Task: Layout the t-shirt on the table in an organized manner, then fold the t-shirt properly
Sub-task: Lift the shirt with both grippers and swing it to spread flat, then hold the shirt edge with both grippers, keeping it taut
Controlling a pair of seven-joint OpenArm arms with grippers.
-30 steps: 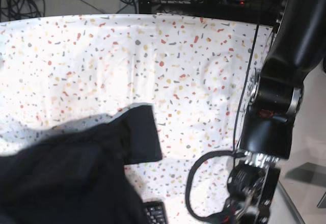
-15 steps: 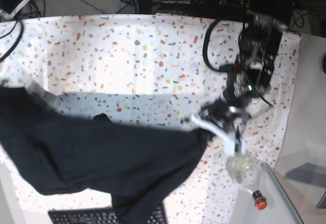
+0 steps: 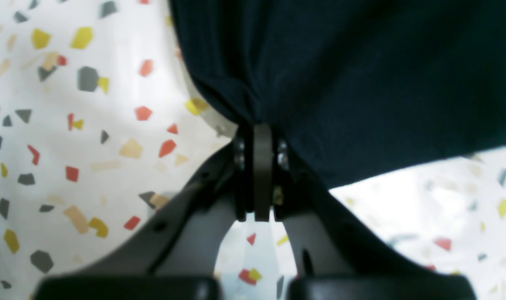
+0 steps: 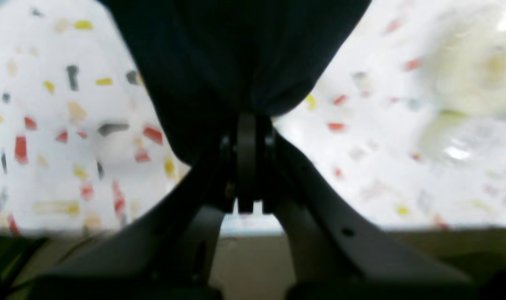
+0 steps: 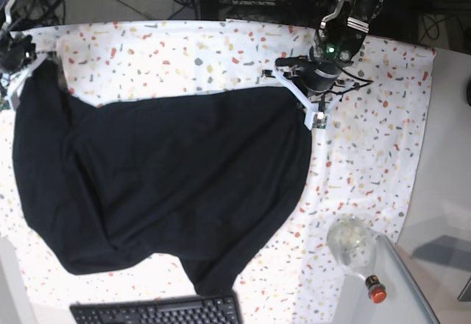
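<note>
**T-shirt stretched between two closed grippers**

Since half a second ago, the t-shirt (image 5: 162, 184) has been lowered and spread wide over the table (image 5: 221, 51). The left gripper (image 5: 313, 110) is clamped on the shirt's corner near the far edge; the right gripper (image 5: 18, 70) is clamped on the opposite corner near the table's far edge. Free speckled cloth is seen beyond the shirt. The black soft fabric lies wrinkled, its lower hem touching a black keyboard (image 5: 158, 313). A clear rounded object (image 5: 352, 241) stands apart.

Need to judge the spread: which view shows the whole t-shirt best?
The base view: the whole t-shirt lies spread on the table. Each wrist view shows only a bunched bit of fabric pinched in shut jaws.
</note>
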